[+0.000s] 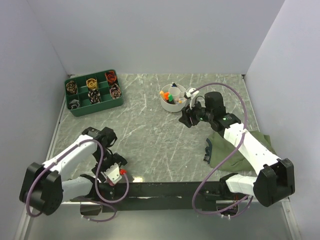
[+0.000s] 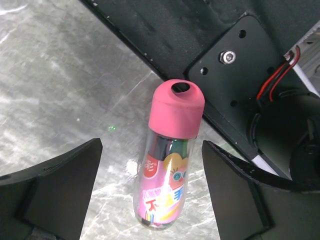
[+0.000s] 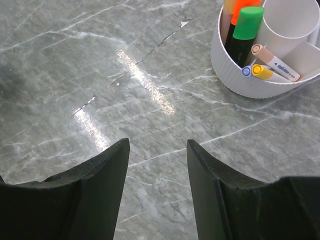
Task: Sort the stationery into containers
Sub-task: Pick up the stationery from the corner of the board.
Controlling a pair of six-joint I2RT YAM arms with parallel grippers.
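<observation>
A thick pink-capped tube of coloured pens with a clear body and pink label lies on the table by the near edge, also in the top view [image 1: 125,172]. My left gripper [image 2: 152,145] is open and straddles it, with a gap between the tube and each finger. The white round bowl [image 1: 172,106] stands at the back centre and holds an orange-capped marker [image 3: 241,5], a green-capped one [image 3: 248,22], a tan pen [image 3: 275,60] and a yellow pen [image 3: 261,71]. My right gripper [image 3: 157,142] is open and empty over bare table, just near-right of the bowl [image 3: 250,85].
A dark green six-compartment tray [image 1: 97,109] with coiled bands stands at the back left. An olive-green cloth pouch [image 1: 230,152] lies at the right under my right arm. A black mounting bar [image 1: 165,189] runs along the near edge, close to the pink-capped tube.
</observation>
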